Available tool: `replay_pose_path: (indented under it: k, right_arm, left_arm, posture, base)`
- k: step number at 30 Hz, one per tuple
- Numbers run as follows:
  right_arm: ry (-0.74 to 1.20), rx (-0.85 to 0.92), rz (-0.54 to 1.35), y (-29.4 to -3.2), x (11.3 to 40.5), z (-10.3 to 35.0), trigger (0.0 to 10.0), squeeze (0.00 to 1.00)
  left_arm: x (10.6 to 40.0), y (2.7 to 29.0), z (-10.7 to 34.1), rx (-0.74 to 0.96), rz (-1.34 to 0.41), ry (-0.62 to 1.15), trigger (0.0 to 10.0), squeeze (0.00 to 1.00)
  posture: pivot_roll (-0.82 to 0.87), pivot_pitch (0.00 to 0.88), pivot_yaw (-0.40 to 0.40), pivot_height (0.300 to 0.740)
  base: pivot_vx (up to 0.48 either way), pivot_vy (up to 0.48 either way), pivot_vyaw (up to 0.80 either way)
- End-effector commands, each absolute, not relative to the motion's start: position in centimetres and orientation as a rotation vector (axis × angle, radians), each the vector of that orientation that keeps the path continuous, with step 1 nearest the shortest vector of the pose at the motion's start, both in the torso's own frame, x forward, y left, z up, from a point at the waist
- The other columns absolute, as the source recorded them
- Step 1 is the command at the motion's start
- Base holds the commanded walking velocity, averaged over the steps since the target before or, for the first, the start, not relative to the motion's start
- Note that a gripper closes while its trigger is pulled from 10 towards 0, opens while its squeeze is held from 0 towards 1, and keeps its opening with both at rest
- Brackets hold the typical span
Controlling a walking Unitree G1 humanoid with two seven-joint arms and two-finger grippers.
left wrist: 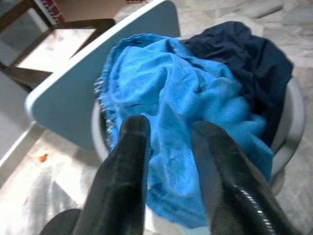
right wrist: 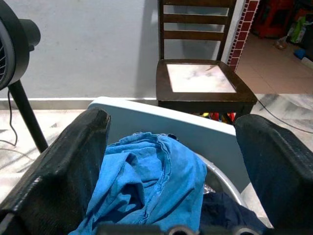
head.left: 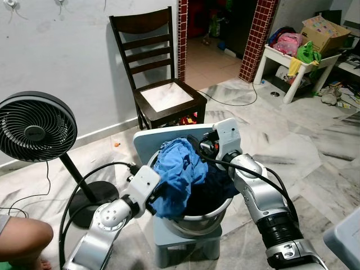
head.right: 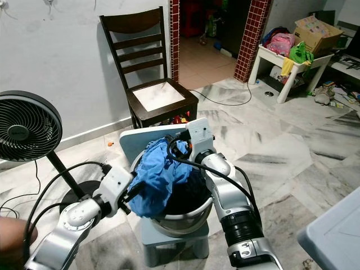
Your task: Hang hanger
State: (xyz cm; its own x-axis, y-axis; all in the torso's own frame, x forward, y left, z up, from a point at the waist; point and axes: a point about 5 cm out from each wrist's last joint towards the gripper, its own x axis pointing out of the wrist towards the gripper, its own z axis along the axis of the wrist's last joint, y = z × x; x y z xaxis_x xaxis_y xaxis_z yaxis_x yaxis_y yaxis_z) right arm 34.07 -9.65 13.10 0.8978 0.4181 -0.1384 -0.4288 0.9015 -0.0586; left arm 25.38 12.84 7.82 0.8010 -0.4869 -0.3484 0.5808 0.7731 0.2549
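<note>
A dark wooden chair [head.left: 160,67] with a pale seat stands against the grey wall. A black standing fan [head.left: 35,128] is on the left, its cord trailing over the marble floor [head.left: 292,152]. A low white tabletop [head.left: 301,59] at the far right carries a cardboard box [head.left: 325,31], a pink bag [head.left: 287,42] and green cloth [head.left: 306,53]. Red-tiled pillars [head.left: 257,36] frame a doorway. A person's knee [head.left: 22,239] shows at the lower left.

Head downward; wrists near basin [head.left: 216,216]
</note>
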Motion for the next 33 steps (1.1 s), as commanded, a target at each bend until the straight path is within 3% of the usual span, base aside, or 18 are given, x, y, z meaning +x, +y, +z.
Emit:
replay_pose_path:
  k: [1, 10, 14, 18, 27, 33]
  right_arm:
    - [0.123, -0.094, 0.447, -9.5, 34.0, 13.1, 10.0, 0.00]
    - [0.129, -0.098, 0.460, -9.3, 33.9, 12.9, 10.0, 0.00]
    - [0.130, -0.098, 0.467, -9.1, 33.9, 12.9, 10.0, 0.00]
    - [0.130, -0.098, 0.471, -9.0, 33.8, 12.9, 10.0, 0.00]
    - [0.126, -0.100, 0.471, -9.1, 33.8, 13.0, 10.0, 0.00]
    - [0.122, -0.105, 0.469, -9.2, 33.8, 13.1, 10.0, 0.00]
  left_arm:
    - [25.2, 13.3, 8.2, 0.361, -0.542, 0.251, 10.0, 1.00]
    - [24.7, 16.7, 9.6, 0.316, -0.237, 0.114, 10.0, 1.00]
    - [24.5, 17.9, 9.1, 0.165, -0.092, 0.189, 10.0, 1.00]
    - [25.0, 17.2, 8.8, 0.039, -0.098, 0.220, 10.0, 1.00]
    - [26.0, 15.3, 7.5, -0.042, -0.148, 0.362, 10.0, 1.00]
    - [26.2, 12.9, 6.8, -0.275, -0.153, 0.470, 10.0, 1.00]
  posture:
    - [0.11, 0.000, 0.004, 0.740]
    - [0.12, 0.000, -0.005, 0.740]
    - [0.12, 0.000, -0.005, 0.740]
    - [0.12, 0.000, -0.005, 0.740]
    - [0.10, 0.000, -0.001, 0.740]
    - [0.09, 0.000, 0.002, 0.740]
  base:
    - [0.000, 0.000, 0.00]
    - [0.000, 0.000, 0.00]
    - [0.000, 0.000, 0.00]
    - [0.000, 0.000, 0.00]
    - [0.000, 0.000, 0.00]
    - [0.000, 0.000, 0.00]
